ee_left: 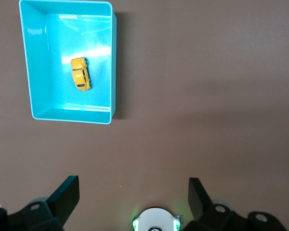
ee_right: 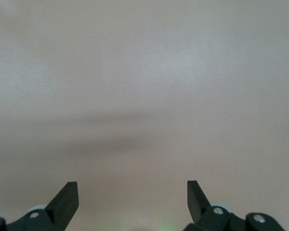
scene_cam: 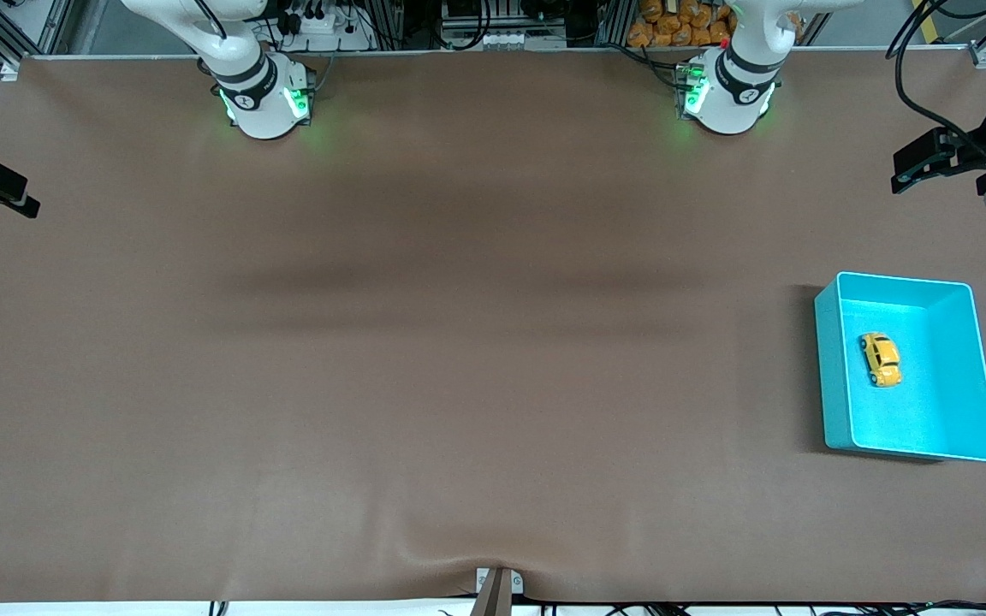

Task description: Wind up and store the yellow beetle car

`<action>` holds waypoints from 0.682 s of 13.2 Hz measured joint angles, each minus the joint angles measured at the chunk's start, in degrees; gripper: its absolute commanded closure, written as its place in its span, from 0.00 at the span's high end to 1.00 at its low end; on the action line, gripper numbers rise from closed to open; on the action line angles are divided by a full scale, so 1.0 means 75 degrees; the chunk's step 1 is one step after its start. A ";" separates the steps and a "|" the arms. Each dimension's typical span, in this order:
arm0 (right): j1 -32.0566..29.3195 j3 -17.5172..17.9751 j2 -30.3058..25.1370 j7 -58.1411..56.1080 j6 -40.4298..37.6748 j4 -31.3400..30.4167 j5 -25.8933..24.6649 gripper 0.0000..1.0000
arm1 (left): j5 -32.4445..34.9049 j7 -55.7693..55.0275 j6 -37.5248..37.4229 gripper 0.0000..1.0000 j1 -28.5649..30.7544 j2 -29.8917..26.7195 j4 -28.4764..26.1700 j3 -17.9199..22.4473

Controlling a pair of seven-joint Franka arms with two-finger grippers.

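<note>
I see the right gripper (ee_right: 132, 199) spread wide over bare brown table (scene_cam: 459, 342), waiting. No legible writing anywhere. The yellow beetle car (scene_cam: 880, 359) sits on its wheels inside the turquoise bin (scene_cam: 835, 368) at the left arm's end. The left gripper (ee_left: 134, 197) hangs wide apart, holding nothing.

Only the turquoise bin's (scene_cam: 835, 376) walls hem the yellow beetle car (scene_cam: 880, 359) (open above).
</note>
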 measured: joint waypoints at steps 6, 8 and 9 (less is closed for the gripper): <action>0.0006 0.0025 0.0000 0.0000 -0.0002 0.0001 0.0003 1.00 | -0.0294 0.0295 -0.0038 1.00 0.0006 -0.0432 0.0052 0.0066; 0.0010 0.0091 0.0000 0.0000 -0.0003 0.0001 0.0004 1.00 | -0.0297 0.0237 0.0077 1.00 0.0006 -0.0391 0.0031 0.0071; 0.0014 0.0129 0.0000 0.0000 -0.0003 0.0001 0.0004 1.00 | -0.0321 0.0116 0.0152 1.00 0.0007 -0.0366 0.0028 0.0075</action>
